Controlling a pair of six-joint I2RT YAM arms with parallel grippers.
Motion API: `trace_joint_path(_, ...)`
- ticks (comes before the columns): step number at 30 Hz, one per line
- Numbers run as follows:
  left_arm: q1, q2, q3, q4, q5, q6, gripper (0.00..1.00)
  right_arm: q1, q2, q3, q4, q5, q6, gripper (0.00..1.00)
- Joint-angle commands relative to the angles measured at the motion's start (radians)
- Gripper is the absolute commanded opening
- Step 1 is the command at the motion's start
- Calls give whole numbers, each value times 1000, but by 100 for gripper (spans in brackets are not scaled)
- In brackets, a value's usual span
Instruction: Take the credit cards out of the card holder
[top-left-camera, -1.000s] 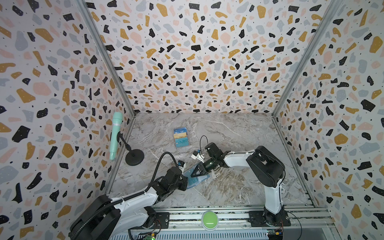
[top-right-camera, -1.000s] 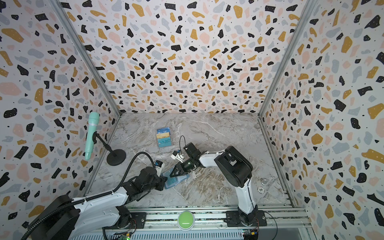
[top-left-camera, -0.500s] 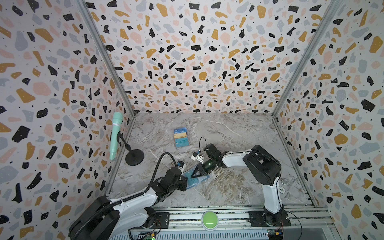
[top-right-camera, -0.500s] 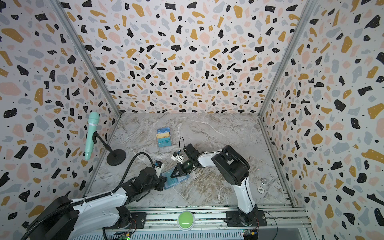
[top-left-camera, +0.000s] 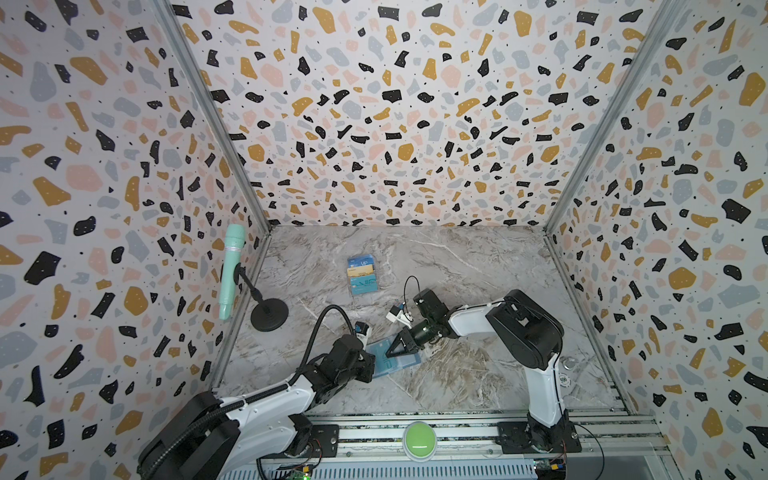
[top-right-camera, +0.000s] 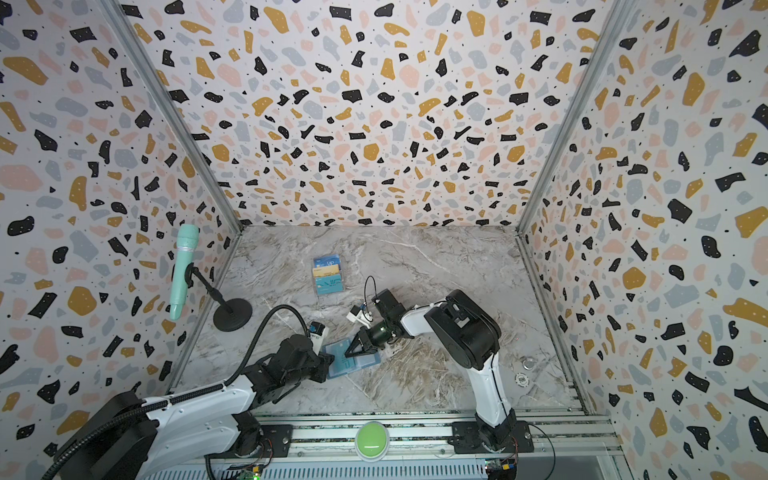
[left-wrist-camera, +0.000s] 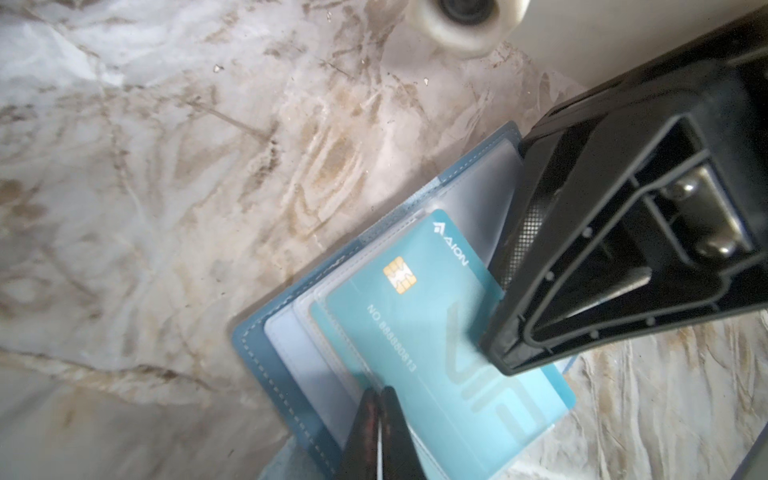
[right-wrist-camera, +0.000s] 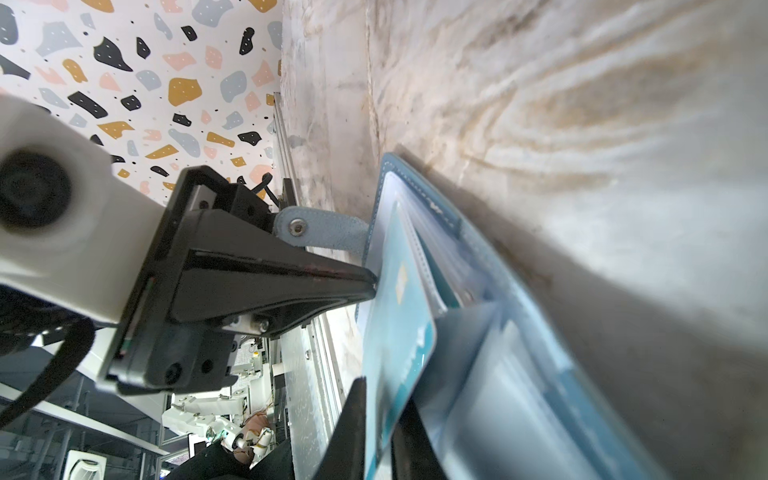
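Note:
The slate-blue card holder (top-left-camera: 394, 362) (top-right-camera: 352, 360) lies open on the marble floor near the front, its snap tab (right-wrist-camera: 320, 232) sticking out to one side. A teal credit card (left-wrist-camera: 436, 332) (right-wrist-camera: 399, 316) with a gold chip and pale lettering sticks partly out of a clear inner pocket. My right gripper (right-wrist-camera: 382, 395) (top-left-camera: 390, 354) is shut on that card's edge. My left gripper (left-wrist-camera: 379, 390) (top-left-camera: 372, 366) is shut on a thin clear pocket leaf of the card holder, at the opposite side. The two grippers are close together but not touching over the holder.
A clear tiered rack (top-left-camera: 362, 274) holding blue, gold and teal cards stands further back. A mint microphone (top-left-camera: 230, 270) on a black round-based stand (top-left-camera: 269, 314) is by the left wall. A small metal ring (top-left-camera: 569, 365) and a token (top-left-camera: 564, 379) lie at the right.
My right gripper's jaws have closed onto the teal card, and its arm has shifted slightly left. My left gripper has stayed shut in place.

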Motion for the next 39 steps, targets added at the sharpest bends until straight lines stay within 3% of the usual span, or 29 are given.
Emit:
trace_joint_path(1, -6, 10, -9, -10, 8, -5, 8, -15, -64, -19, 60, -53, 29, 14)
trace_joint_path(13, -6, 17, -4, -10, 8, -4, 8, -33, -78, -39, 71, -68, 28, 17)
trace_joint_path(30, -6, 24, -2, -8, 9, 0, 8, -59, -105, -64, 52, -48, 13, 14)
trace_joint_path(39, -6, 25, -2, -3, 8, -1, 8, -85, -138, -46, -123, 33, -105, 7)
